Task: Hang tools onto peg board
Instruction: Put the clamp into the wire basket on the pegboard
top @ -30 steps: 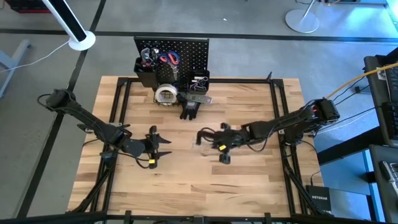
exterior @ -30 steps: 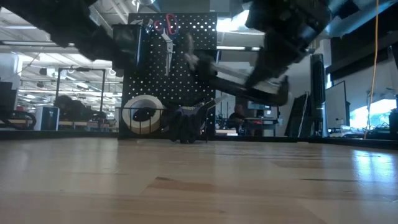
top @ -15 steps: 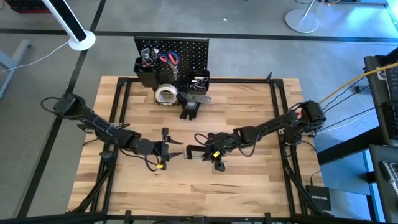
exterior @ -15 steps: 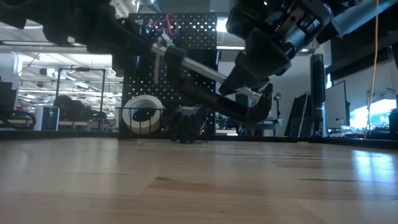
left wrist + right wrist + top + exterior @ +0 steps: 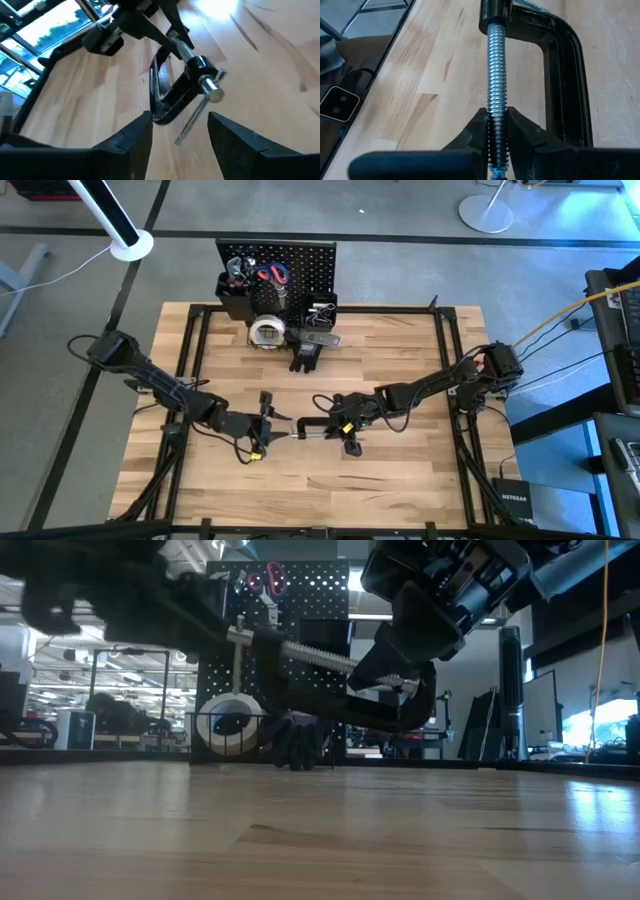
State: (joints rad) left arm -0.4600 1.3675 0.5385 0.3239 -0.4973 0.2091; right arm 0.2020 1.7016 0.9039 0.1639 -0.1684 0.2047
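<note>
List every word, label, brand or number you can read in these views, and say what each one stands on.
"NETGEAR": on the small black box on the floor off the table's near right corner, high view.
Yellow tags on both arms' wrists near the C-clamp: too small to read.
Nothing readable on the peg board, the tape roll or the C-clamp's frame in the wrist views.

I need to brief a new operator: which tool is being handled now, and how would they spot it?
Look at the middle of the wooden table, in front of the peg board, where the two arms meet. Held above the wood there is the black C-clamp. Unlike the tools at the board, it has a long silver threaded screw, pinched by the right gripper.
</note>
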